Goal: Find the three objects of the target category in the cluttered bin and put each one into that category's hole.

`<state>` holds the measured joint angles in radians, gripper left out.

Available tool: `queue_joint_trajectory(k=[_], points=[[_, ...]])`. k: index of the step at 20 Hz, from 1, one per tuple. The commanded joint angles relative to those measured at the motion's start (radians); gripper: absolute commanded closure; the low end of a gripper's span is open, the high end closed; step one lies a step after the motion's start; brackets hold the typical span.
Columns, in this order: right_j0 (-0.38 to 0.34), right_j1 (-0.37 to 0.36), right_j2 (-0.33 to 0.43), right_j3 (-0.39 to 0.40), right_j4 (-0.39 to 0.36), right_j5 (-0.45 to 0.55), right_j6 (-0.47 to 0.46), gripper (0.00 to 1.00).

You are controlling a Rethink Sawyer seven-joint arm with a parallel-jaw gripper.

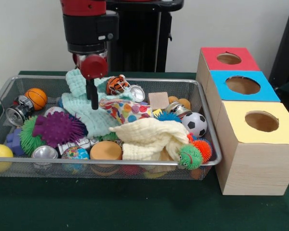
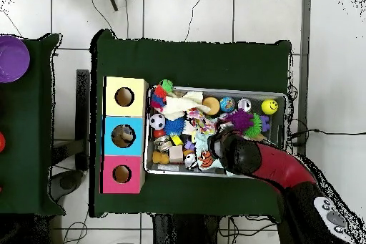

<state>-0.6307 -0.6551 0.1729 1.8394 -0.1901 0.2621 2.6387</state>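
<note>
Gripper [image 1: 94,98] lowered into wire bin [image 1: 5,94], tip on mint cloth [image 1: 82,103] at upper left of frame; jaw state impossible to tell. Front view: purple spiky ball [image 1: 59,129], cream cloth [image 1: 149,137], soccer ball [image 1: 196,124], three boxes [image 1: 253,139] at right. Overhead only: an object lying inside blue box's hole [image 2: 123,136], left of frame; arm [image 2: 275,166] covering bin's lower right corner.

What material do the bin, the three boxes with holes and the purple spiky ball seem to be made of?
The bin looks like silver metal wire mesh: the things inside show through its walls.
The boxes look like pale unfinished wood with faint grain on the sides; their tops are matte red, blue and yellow, perhaps painted.
The purple spiky ball seems soft rubber, judging by its many thin, bending spikes.
</note>
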Motion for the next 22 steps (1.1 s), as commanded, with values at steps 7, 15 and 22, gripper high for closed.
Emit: queue_joint_trajectory(k=[7,15,22], points=[[0.046,0.199,-0.12,-0.052,0.032,-0.105,0.105,0.0],[0.107,0.259,-0.205,-0.074,0.038,-0.051,0.09,0.0],[0.115,0.25,-0.215,-0.085,-0.003,-0.063,0.024,1.0]])
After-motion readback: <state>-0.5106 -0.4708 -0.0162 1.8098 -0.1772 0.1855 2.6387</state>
